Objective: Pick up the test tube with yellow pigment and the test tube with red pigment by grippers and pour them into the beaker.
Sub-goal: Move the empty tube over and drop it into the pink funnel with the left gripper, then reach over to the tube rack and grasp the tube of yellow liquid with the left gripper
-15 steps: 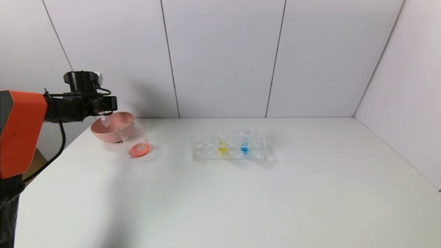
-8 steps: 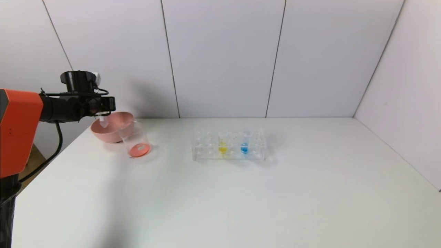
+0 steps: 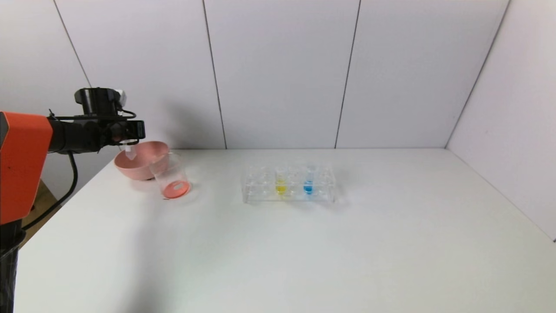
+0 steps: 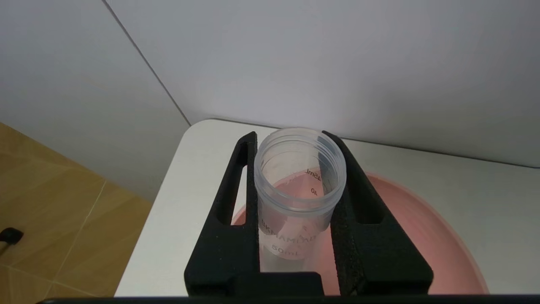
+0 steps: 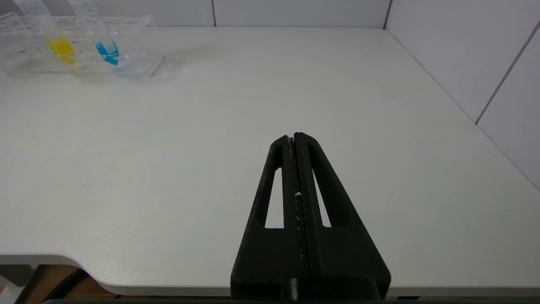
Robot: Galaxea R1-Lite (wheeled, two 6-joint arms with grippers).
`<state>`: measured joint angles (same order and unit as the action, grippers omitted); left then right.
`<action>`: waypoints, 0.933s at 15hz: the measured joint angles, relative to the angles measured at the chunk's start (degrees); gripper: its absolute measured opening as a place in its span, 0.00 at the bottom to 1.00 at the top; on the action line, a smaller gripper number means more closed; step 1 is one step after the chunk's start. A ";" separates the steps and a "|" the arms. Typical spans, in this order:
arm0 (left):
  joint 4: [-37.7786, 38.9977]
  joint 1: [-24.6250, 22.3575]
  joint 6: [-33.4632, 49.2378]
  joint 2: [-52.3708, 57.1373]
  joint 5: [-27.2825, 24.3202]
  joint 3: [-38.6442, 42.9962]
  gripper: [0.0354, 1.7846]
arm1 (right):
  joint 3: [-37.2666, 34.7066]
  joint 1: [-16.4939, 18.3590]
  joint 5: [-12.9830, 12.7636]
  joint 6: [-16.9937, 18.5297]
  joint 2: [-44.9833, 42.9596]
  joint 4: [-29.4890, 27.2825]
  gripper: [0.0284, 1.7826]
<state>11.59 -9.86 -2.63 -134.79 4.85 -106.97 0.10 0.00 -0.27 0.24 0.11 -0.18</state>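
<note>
The left claw (image 3: 130,135) is clamped on a slender clear plastic test tube (image 4: 299,185) — now emptied of red pigment — held between both black fingers above the round pink bowl (image 3: 145,155) at the tabletop's (image 3: 304,243) far-left corner. The clear cylindrical beaker (image 3: 172,176), red liquid at its bottom, stands just beside the bowl. The yellow-pigment tube (image 3: 280,182) stands in the clear rack (image 3: 256,187) mid-tabletop. The right claw (image 5: 295,137) is closed, empty, at the near edge.

You have three test tubes — one emptied (image 3: 130,152), one yellow (image 3: 280,182), one blue (image 3: 308,181) — one clear rack (image 3: 260,191), one beaker (image 3: 171,176), one pink bowl (image 3: 130,167) and two grippers (image 3: 130,130) (image 5: 294,137).
</note>
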 joint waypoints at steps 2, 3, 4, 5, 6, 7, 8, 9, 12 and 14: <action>0.00 -0.05 0.00 0.01 -0.06 0.00 0.26 | 0.00 0.00 0.00 0.02 0.00 0.00 0.05; 0.04 -0.11 0.00 0.04 -0.06 0.06 0.26 | 0.00 0.00 0.00 0.02 0.00 0.00 0.05; 0.28 -0.17 -0.04 0.04 -0.15 0.46 0.26 | 0.00 0.00 0.00 0.02 0.00 0.00 0.05; 0.34 -0.22 -0.12 0.04 -0.17 0.59 0.27 | 0.00 0.00 0.00 0.00 0.00 0.00 0.05; 0.30 -0.27 -0.45 0.04 -0.15 0.66 0.29 | 0.00 0.00 0.02 0.00 0.00 0.00 0.05; 0.01 -0.33 -0.67 0.04 -0.20 0.50 0.33 | 0.00 0.00 0.02 0.00 0.00 0.00 0.05; -0.02 -0.30 -0.65 0.11 -0.34 0.33 0.38 | 0.00 0.00 0.00 0.02 0.00 0.02 0.05; -0.07 -0.27 -0.48 0.26 -0.91 0.26 0.45 | 0.00 0.00 0.00 0.02 0.00 0.00 0.05; -0.10 -0.22 -0.45 0.45 -1.24 0.11 0.73 | 0.00 0.00 0.00 0.02 0.00 0.00 0.05; -0.05 -0.16 -0.43 0.59 -1.24 0.11 0.87 | 0.00 0.00 0.00 0.02 0.00 0.00 0.05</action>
<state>11.54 -10.02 -3.06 -134.21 3.61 -106.86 0.10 0.00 -0.27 0.27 0.11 -0.18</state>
